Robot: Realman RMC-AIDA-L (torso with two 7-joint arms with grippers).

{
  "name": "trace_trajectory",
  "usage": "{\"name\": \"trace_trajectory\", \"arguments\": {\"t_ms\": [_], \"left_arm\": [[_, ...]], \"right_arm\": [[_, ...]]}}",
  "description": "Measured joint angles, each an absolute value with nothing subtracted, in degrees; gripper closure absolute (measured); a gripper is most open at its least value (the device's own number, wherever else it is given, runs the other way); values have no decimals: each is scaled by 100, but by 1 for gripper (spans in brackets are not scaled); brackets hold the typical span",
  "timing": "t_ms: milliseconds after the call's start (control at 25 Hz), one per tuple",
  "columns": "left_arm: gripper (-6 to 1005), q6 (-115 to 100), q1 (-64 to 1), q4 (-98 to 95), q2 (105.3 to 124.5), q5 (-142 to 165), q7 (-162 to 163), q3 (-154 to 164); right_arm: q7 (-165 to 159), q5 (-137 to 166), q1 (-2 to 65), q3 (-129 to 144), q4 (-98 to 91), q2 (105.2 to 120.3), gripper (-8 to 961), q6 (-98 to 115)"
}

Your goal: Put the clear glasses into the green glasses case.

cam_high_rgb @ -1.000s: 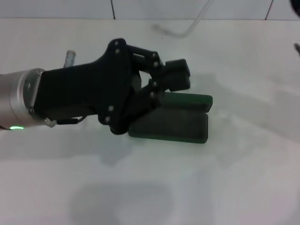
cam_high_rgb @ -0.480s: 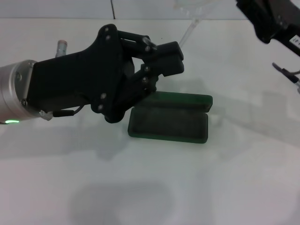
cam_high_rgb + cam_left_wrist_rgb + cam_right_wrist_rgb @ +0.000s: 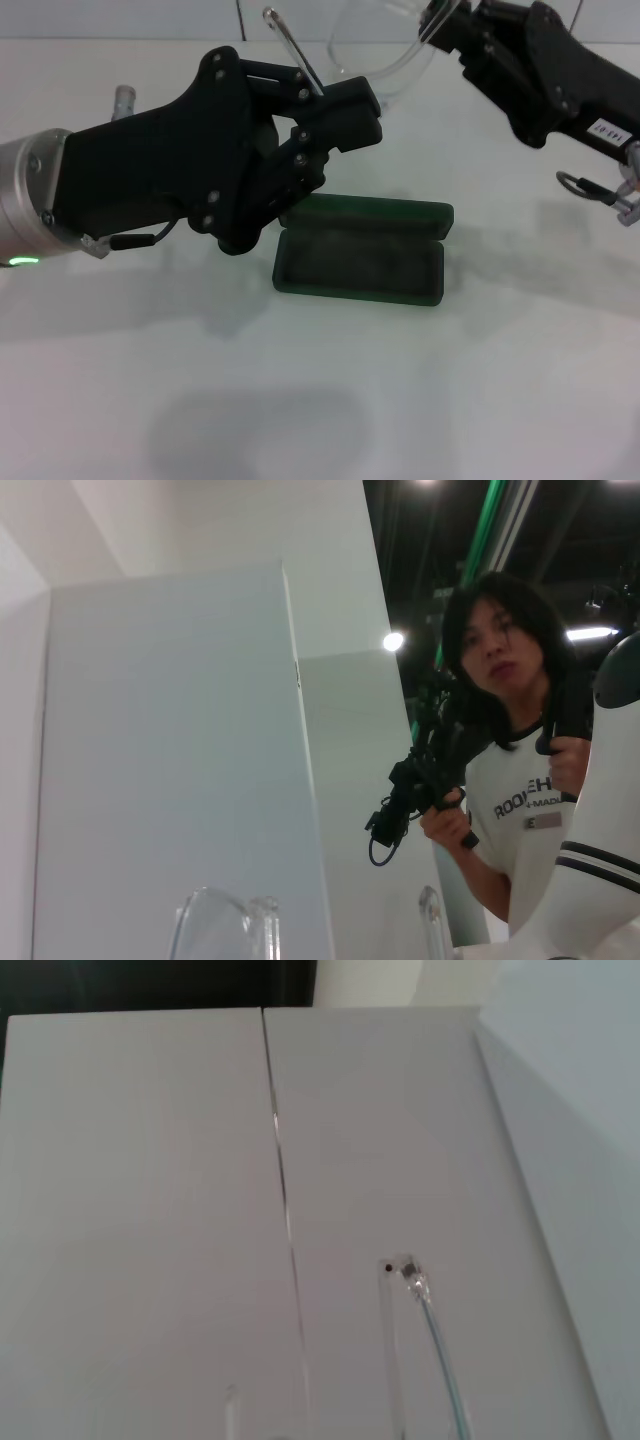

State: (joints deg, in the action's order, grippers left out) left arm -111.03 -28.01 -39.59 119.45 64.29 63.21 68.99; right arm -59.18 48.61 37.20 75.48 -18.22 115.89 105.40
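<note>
Green glasses case (image 3: 362,255): lying open near the middle of the white worktop (image 3: 500,380), lid hinged back toward the far edge, dark lining empty.

Clear glasses (image 3: 380,55): held in the air above the far edge, beyond the case.

Right tool (image 3: 447,28): closed on one end of the glasses.

Left tool (image 3: 335,125): above the case's left end, fingers drawn together, one clear arm crossing them; grip cannot be confirmed.

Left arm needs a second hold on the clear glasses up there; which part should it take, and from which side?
Take the free temple arm from the robot's left. The right gripper holds the clear glasses at the other temple, and this thin arm juts toward the left gripper, above the open green case. Avoid the curved lens.
</note>
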Motion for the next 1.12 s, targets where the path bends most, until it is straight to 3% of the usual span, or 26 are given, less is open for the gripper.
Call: {"name": "trace_trajectory", "arguments": {"t_ms": [1120], "left_arm": [[920,-11067,-2851,-3747,11944,6375,6319,6809]], "right_arm": [[-5941,5301,3737,8117,-1854,11598,904,10326]]}}
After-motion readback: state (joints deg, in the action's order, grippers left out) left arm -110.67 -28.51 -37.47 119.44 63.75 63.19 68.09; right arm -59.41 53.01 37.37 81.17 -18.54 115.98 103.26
